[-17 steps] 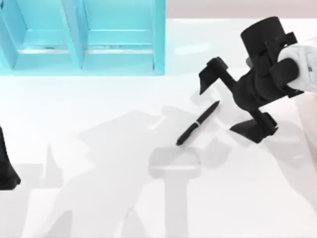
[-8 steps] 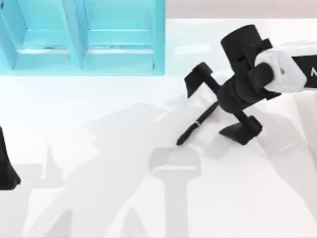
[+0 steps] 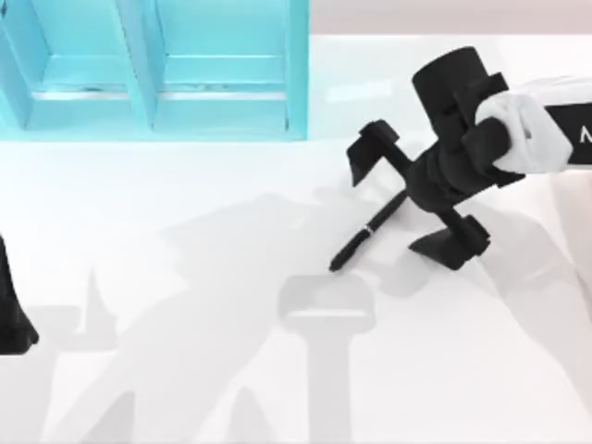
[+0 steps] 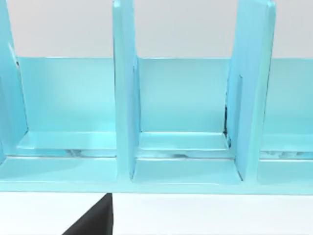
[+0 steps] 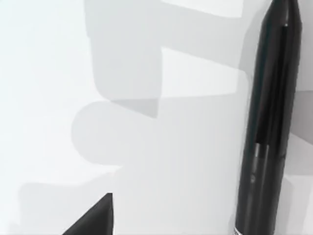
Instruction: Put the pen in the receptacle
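Note:
The slim black pen (image 3: 359,242) lies slanted on the white table right of centre, its silver band showing. My right gripper (image 3: 413,199) hangs open over the pen's upper end, one finger on either side of it and not touching. In the right wrist view the pen (image 5: 269,122) runs close along the edge, with one dark fingertip (image 5: 93,220) apart from it. The receptacle (image 3: 153,129) is a turquoise organiser with upright dividers at the back left. My left gripper (image 3: 11,319) is parked at the table's left edge.
The left wrist view faces the receptacle's compartments (image 4: 124,98) from the front, with a dark fingertip (image 4: 95,223) low in the picture. Bare white tabletop (image 3: 185,277) spreads between the pen and the receptacle, crossed by arm shadows.
My right gripper moved left and lowered from beside the pen to straddle its upper end, then held nearly still. The pen and the left arm have not moved.

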Controlling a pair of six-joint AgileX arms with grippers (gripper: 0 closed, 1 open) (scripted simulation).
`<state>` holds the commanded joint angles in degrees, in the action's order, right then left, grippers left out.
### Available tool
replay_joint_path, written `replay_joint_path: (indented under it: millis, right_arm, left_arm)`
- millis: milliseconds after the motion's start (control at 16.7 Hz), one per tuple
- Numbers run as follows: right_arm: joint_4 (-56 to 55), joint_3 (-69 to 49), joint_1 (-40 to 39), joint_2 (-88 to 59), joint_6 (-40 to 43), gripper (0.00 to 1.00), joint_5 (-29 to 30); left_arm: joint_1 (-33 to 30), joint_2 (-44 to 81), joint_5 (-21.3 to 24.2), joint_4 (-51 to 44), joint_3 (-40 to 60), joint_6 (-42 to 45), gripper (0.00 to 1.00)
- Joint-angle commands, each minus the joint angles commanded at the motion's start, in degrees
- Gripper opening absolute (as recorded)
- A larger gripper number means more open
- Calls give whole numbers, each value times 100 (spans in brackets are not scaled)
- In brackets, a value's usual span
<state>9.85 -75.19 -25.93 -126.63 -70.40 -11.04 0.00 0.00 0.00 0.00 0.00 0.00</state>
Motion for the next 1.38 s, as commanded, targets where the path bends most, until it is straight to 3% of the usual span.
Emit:
replay_joint_path:
  millis: [540,1020,1080,1380]
  right_arm:
    - [0,0,0,0,0,2,0]
    - [0,0,0,0,0,0,0]
    - [581,6,92,507,201,0,74]
    - [1222,-353,85,709,196,0,80]
  left_arm:
    - [0,0,0,0,0,0,100]
    - [0,0,0,0,0,0,100]
    - [0,0,0,0,0,0,100]
    - [0,0,0,0,0,0,100]
